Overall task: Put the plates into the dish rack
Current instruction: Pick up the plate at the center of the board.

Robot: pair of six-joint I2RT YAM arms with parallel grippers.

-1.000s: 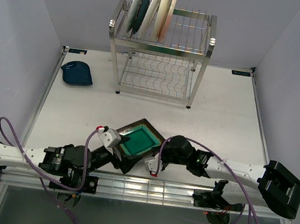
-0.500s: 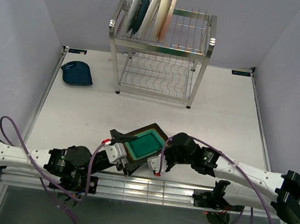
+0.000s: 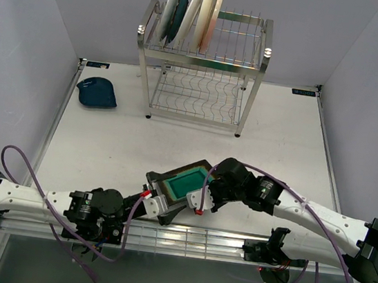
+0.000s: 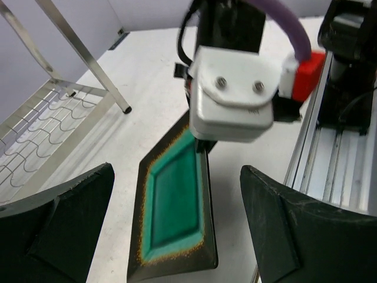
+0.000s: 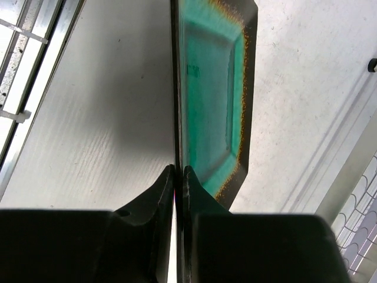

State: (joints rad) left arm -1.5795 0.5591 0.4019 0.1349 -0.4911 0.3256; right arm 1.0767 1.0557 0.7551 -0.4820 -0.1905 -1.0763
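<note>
My right gripper (image 3: 204,194) is shut on one edge of the square green plate (image 3: 185,184) with the dark rim and holds it tilted above the table. In the right wrist view the fingertips (image 5: 178,170) pinch the thin rim, and the plate's green face (image 5: 215,88) is turned to the right. My left gripper (image 3: 162,205) is open just in front of the plate's near corner, and the plate (image 4: 174,206) shows between its wide fingers without touching them. Several plates (image 3: 192,13) stand in the top tier of the dish rack (image 3: 199,66). A small dark blue plate (image 3: 98,93) lies at the far left.
The steel rack stands at the back middle of the table, its lower shelf (image 4: 53,118) bare. White walls close in both sides. An aluminium rail (image 3: 183,238) runs along the near edge under both arms.
The right gripper has carried the green plate a little to the right and up. The left gripper, open all along, has shifted right and toward the rail.
</note>
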